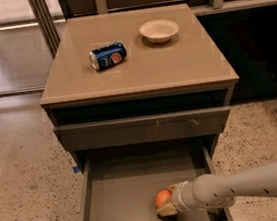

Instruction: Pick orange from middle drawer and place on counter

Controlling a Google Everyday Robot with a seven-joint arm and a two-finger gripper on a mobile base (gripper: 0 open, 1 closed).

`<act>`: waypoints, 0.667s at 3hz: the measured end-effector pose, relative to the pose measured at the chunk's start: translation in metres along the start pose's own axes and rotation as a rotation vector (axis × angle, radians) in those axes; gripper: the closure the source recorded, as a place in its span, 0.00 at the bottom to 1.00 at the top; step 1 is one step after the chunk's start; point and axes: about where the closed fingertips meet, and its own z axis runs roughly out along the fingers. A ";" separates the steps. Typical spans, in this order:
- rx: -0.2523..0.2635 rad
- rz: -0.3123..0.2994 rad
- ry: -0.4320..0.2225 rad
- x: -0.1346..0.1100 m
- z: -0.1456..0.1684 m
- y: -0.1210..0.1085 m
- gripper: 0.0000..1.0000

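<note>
The orange (162, 197) lies on the floor of the pulled-out middle drawer (122, 195), near its front right. My gripper (164, 201) reaches in from the right on a pale arm, low inside the drawer, and its fingers (166, 211) sit close against the orange on both sides, shut on it. The orange still rests at drawer-floor level. The tan counter (173, 63) is the cabinet's top, above and behind the drawer.
A blue soda can (107, 56) lies on its side at the counter's left middle. A pale bowl (159, 30) stands at the back right. A closed drawer front (141, 130) overhangs the open drawer. Speckled floor surrounds the cabinet.
</note>
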 end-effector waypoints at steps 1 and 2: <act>-0.030 -0.118 -0.131 -0.044 -0.018 -0.020 1.00; 0.017 -0.194 -0.264 -0.083 -0.081 -0.066 1.00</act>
